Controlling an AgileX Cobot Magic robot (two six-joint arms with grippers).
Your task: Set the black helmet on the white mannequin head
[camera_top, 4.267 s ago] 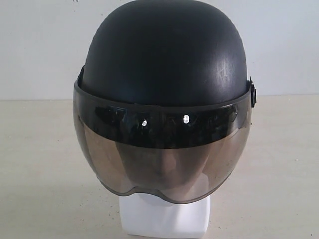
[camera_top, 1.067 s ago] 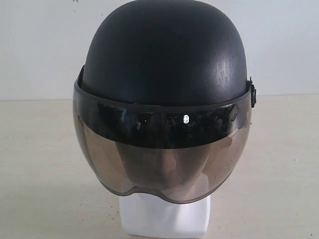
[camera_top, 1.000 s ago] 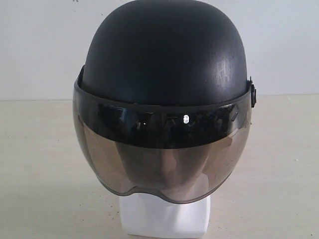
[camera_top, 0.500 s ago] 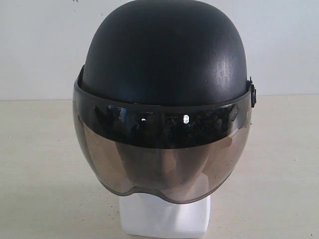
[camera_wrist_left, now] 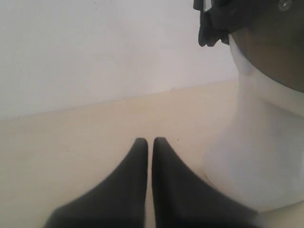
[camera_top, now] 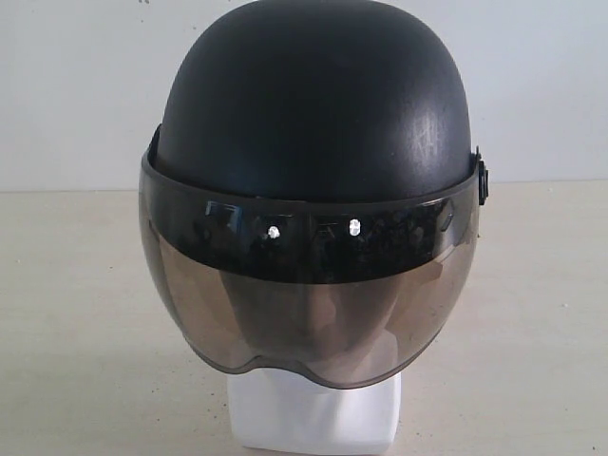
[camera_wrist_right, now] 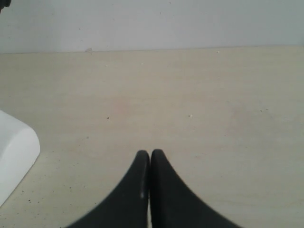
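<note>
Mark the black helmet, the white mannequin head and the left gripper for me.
black helmet [camera_top: 313,104], exterior view, on the front of the matte shell.
white mannequin head [camera_top: 313,418], exterior view, on the neck base.
left gripper [camera_wrist_left: 150,141], left wrist view, midway between the closed fingertips.

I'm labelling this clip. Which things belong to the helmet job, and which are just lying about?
Job: black helmet, on the white mannequin head; left gripper, right gripper, jaws shut, empty.
Just there: table; wall.

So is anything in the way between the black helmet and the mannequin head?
Nothing visible. The black helmet already sits on the white mannequin head, with its visor down over the face.
</note>
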